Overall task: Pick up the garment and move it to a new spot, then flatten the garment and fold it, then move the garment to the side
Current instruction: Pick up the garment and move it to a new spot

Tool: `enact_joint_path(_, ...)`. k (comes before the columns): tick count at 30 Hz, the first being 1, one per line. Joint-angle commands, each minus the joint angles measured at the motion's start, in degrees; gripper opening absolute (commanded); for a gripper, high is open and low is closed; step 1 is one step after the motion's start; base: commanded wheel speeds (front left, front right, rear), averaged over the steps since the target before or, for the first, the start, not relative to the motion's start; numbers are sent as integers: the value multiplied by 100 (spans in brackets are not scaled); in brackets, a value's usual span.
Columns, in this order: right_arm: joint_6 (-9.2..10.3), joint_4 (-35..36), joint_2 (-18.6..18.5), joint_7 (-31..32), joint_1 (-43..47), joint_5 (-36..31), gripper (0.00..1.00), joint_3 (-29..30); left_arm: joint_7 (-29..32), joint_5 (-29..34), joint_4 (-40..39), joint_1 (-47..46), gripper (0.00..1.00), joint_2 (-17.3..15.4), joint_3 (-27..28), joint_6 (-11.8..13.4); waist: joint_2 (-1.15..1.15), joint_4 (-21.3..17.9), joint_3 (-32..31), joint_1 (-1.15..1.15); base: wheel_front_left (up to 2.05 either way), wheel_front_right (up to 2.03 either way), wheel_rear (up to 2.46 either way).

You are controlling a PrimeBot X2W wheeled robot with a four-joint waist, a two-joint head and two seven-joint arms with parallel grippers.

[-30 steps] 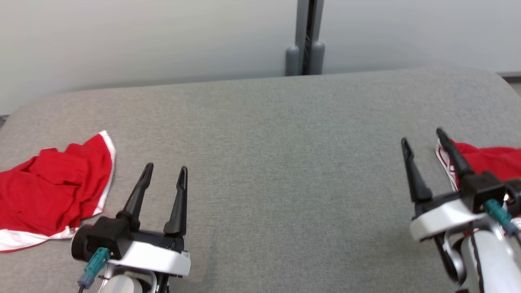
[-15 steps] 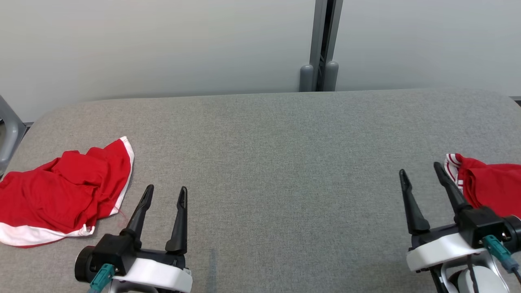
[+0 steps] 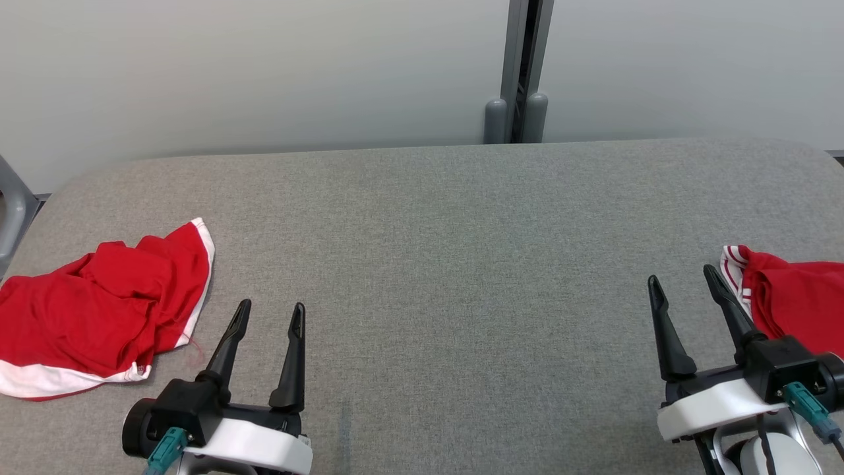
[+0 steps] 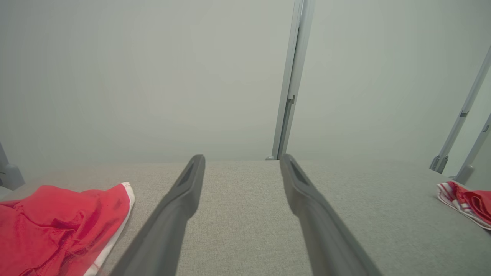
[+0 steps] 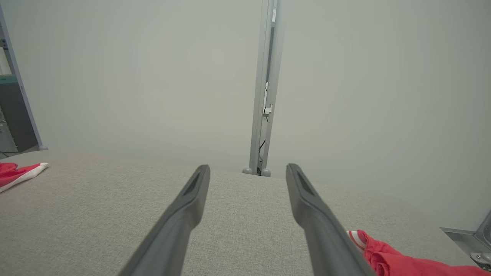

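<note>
A crumpled red garment (image 3: 99, 310) with white trim lies at the left of the grey padded table (image 3: 448, 264); in the left wrist view the garment (image 4: 57, 226) sits at lower left. Another red garment (image 3: 794, 303) with striped trim lies at the right edge, and its corner (image 5: 383, 257) shows in the right wrist view. My left gripper (image 3: 271, 305) is open and empty, just right of the left garment and clear of it. My right gripper (image 3: 680, 275) is open and empty too, its outer finger close beside the right garment's striped edge.
A pale wall with a grey upright post (image 3: 517, 72) runs behind the table's far edge. A grey frame piece (image 3: 10, 204) stands off the table's left end. The table's middle is bare grey fabric between the two grippers.
The head view has shifted, so the whole picture sits lower and further right than a second ago. Both grippers stay open and both garments lie as before.
</note>
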State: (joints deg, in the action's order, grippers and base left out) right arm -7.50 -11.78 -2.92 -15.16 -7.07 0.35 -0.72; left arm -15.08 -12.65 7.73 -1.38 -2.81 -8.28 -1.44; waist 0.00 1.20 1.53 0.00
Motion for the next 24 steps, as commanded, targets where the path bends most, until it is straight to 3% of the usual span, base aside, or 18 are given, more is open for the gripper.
enact_joint_path(1,2,2,-7,-5,6,57,100,4,-2,20,-8,-43,100,-20,5,25,0,0,0,0,0,0,0)
enact_joint_path(24,2,-88,-6,-5,3,158,100,-60,-2,91,45,-42,100,-21,7,-30,0,-44,-46,0,0,0,0)
